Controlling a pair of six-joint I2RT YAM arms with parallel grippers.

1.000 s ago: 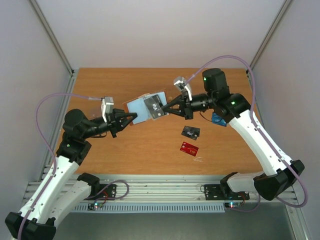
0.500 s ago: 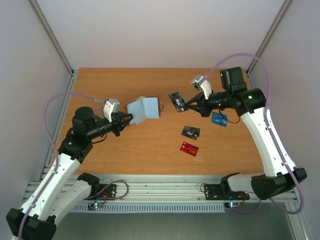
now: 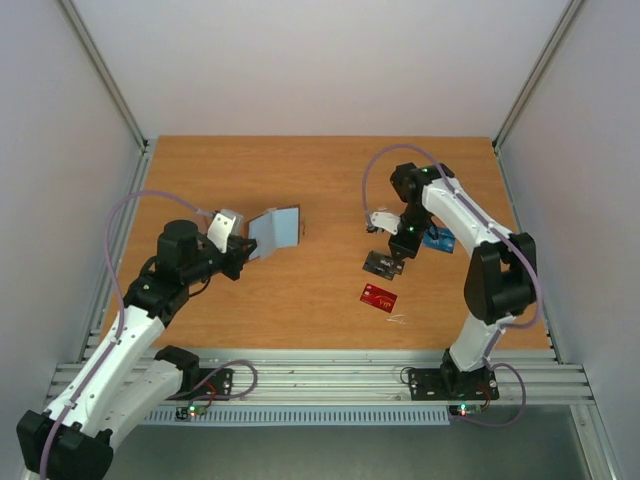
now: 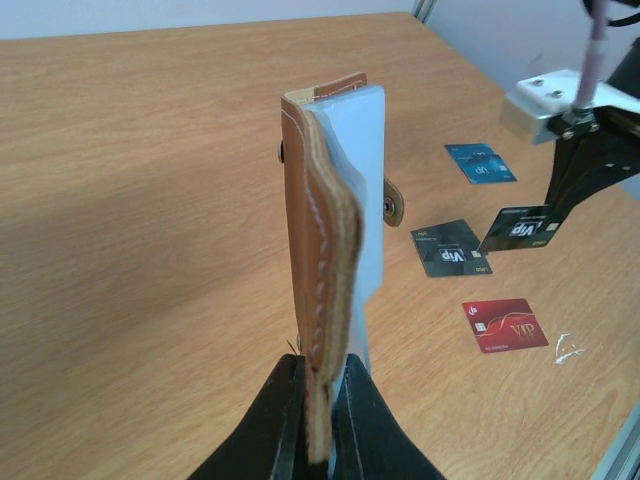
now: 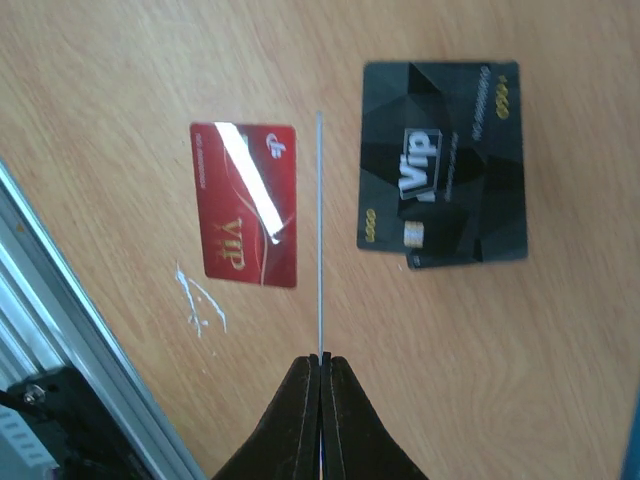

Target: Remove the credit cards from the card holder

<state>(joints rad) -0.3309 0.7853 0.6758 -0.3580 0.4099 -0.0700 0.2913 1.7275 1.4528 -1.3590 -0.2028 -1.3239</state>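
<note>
- Wallet (image 4: 335, 200): held upright, its lower edge pinched in the left claw (image 4: 318, 400).
- Black card (image 4: 520, 228): clamped edgewise in the right claw (image 5: 320, 370), not yet laid down.
- Blue card (image 4: 480, 162), second black card (image 5: 445, 160) and red card (image 5: 247, 205): already laid on the table (image 3: 320, 180), at 3 o'clock of the wallet.
- Wallet pockets: contents cannot be judged.

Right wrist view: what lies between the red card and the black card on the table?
A second black card, seen edge-on as a thin line, pinched in the shut right claw. The left wrist view shows its printed face.
</note>
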